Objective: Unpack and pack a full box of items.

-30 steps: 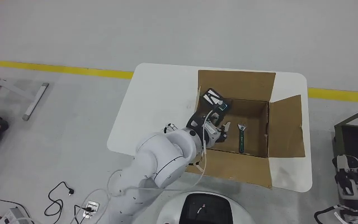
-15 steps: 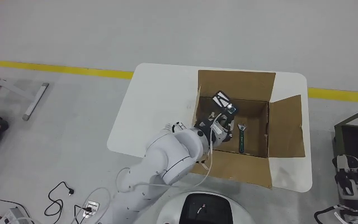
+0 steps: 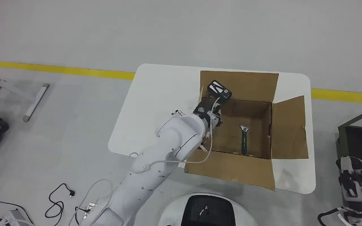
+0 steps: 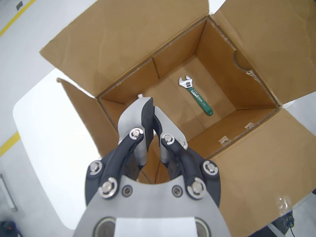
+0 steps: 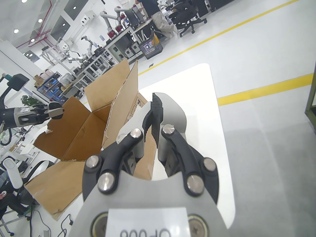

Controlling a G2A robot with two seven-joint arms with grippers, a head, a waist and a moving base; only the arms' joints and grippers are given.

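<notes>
The left gripper (image 4: 151, 107) is at the 10 o'clock corner of the cardboard box (image 3: 289, 127). It is nearly closed, with nothing between its fingers. The green-handled wrench (image 3: 244, 141) lies inside, toward 6 o'clock. The right gripper (image 5: 155, 114) waits with its fingers together.
</notes>
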